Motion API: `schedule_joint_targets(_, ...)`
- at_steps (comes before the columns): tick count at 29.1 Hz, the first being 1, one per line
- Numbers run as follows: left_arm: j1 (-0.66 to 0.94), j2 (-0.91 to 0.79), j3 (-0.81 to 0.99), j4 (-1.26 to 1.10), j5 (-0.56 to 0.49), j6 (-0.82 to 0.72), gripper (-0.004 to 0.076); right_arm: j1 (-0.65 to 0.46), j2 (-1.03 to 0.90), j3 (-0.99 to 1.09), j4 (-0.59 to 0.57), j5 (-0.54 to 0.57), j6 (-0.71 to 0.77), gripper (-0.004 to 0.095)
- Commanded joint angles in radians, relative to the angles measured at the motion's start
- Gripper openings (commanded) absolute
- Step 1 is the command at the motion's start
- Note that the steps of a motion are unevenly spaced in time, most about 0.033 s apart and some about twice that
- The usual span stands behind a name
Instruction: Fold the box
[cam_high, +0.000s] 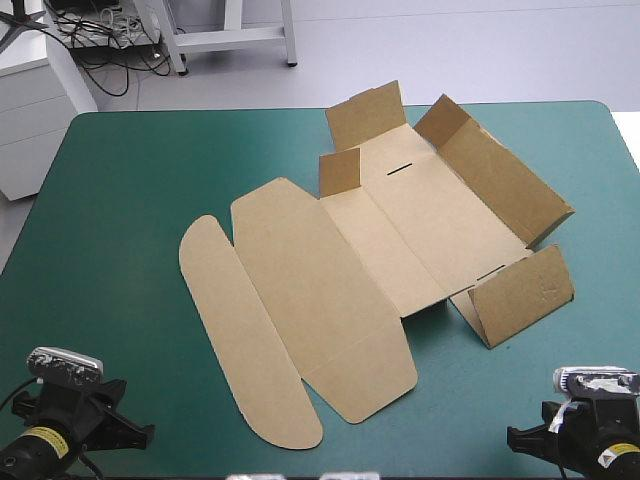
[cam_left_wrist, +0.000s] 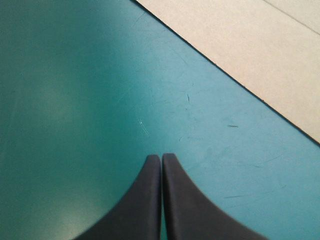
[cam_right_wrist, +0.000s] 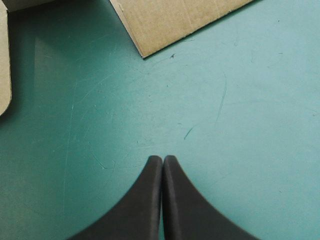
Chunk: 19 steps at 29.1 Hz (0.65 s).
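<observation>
The brown box (cam_high: 400, 220) lies as a cut sheet in the middle of the table. Its far-right wall (cam_high: 505, 180) and small flaps (cam_high: 365, 115) stand raised, and a side wall (cam_high: 520, 295) tilts up near the right. The lid (cam_high: 310, 290) and its rounded flap (cam_high: 235, 330) lie flat toward the front left. My left gripper (cam_high: 140, 433) rests at the front left corner, shut (cam_left_wrist: 161, 158), over bare cover with the board's edge at the upper right of its view. My right gripper (cam_high: 518, 437) rests at the front right, shut (cam_right_wrist: 162, 159), a corner of the box (cam_right_wrist: 170, 20) well ahead of it.
The sheet's edge (cam_left_wrist: 235, 82) runs slantwise ahead of the left gripper, with tan board beyond it. Bare teal-green cover (cam_high: 120, 180) surrounds the sheet on the left and front. A rounded edge of board (cam_right_wrist: 4, 75) shows beside the right gripper, farther off.
</observation>
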Motion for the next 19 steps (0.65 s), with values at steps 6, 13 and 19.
schedule_joint_targets(6, -0.003, 0.011, -0.029, 0.008, -0.054, -0.01, -0.001, 0.002, 0.013, -0.028, 0.011, -0.047, -0.002, -0.002)
schedule_joint_targets(13, -0.003, 0.011, -0.029, 0.008, -0.054, -0.01, -0.001, 0.002, 0.086, -0.139, 0.011, 0.012, 0.123, -0.002)
schedule_joint_targets(19, -0.003, 0.011, -0.029, 0.008, -0.054, -0.01, -0.001, 0.002, 0.219, -0.351, 0.02, 0.047, 0.176, -0.002)
